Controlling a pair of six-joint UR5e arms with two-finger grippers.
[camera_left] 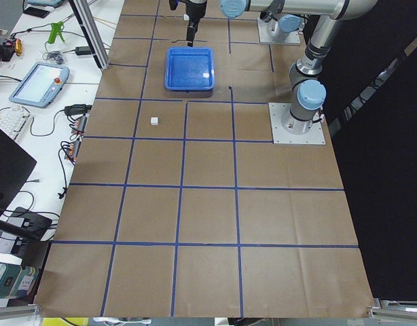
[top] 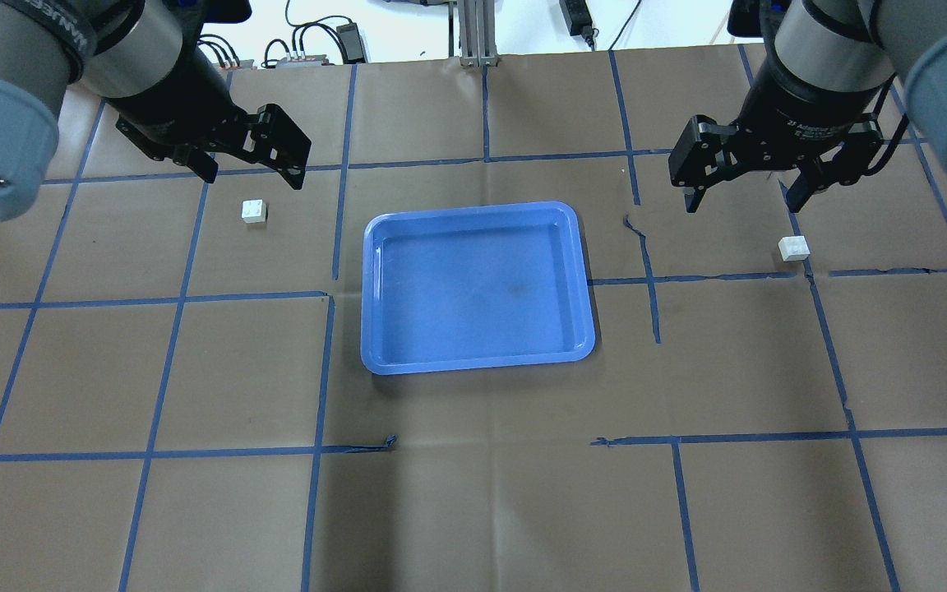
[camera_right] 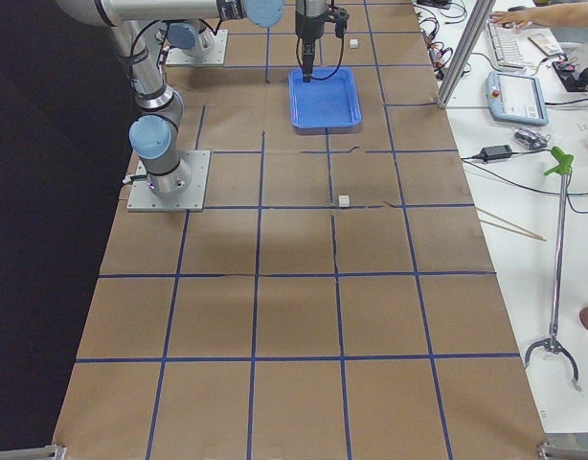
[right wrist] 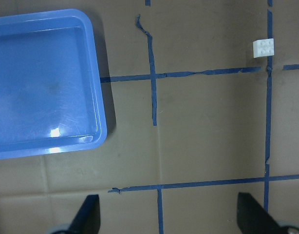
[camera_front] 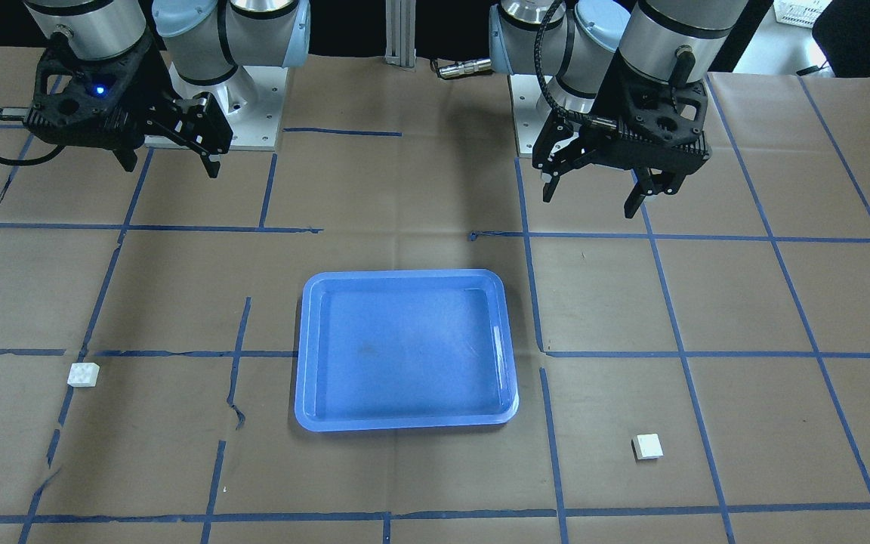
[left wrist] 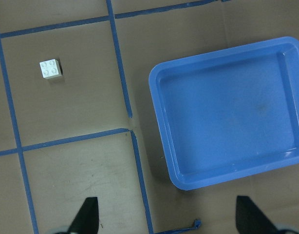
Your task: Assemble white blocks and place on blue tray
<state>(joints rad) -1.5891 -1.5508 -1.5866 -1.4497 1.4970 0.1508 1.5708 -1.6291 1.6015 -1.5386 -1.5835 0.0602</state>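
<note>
At centre I see the blue tray [top: 368, 296], long axis 9-to-3, bare paper [top: 473, 493] round its rim. Studs-up, the left white block [top: 254, 211] sits at 10 o'clock, the right white block [top: 793, 247] at 3. My left gripper [top: 255, 175] and right gripper [top: 742, 205] hang wide, empty.

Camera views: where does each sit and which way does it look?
Front-facing: across the table, facing left arm and right arm.
Overhead: behind both arms, looking down.
Exterior left: table's end; left arm nearer.
Exterior right: opposite end; right arm nearer.
Left wrist: downward; its fingers, a small white studded brick.
Right wrist: downward; fingers, the other brick.
All share the glossy blue plastic tray.
</note>
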